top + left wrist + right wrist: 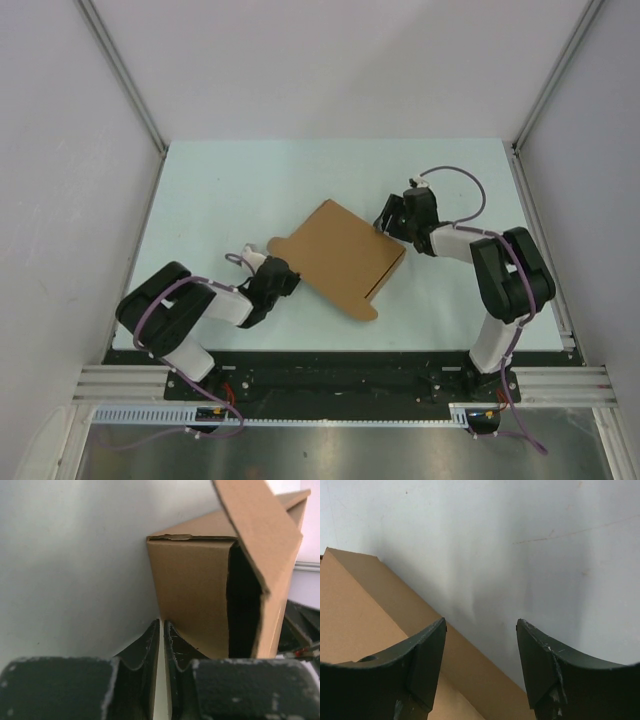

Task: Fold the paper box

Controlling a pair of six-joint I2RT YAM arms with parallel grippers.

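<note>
Two hands flank the brown cardboard paper box (pixel 340 258), lying diagonally on the counter (pixel 220 190): left hand (pixel 162 625), fingers together, at its near-left end; right hand (pixel 481 623), fingers apart, seemingly straddling its far-right edge.

**Reporter:** What sort of place is this?

**Photographer:** A robotics lab test cell, seen from above. A left arm (pixel 185 315) and a right arm (pixel 500 280) stand bolted to a black base plate (pixel 340 370) at the near edge of a pale table (pixel 250 190).

**Reporter:** What marks it as a lab and not a workshop?

**Photographer:** Plain white panels (pixel 60 150) wall the table in on three sides, framed by aluminium rails (pixel 125 80). Purple cables (pixel 452 169) loop along both arms. A slotted cable duct (pixel 300 421) runs across the front, with bare sheet metal (pixel 340 455) below it.
</note>
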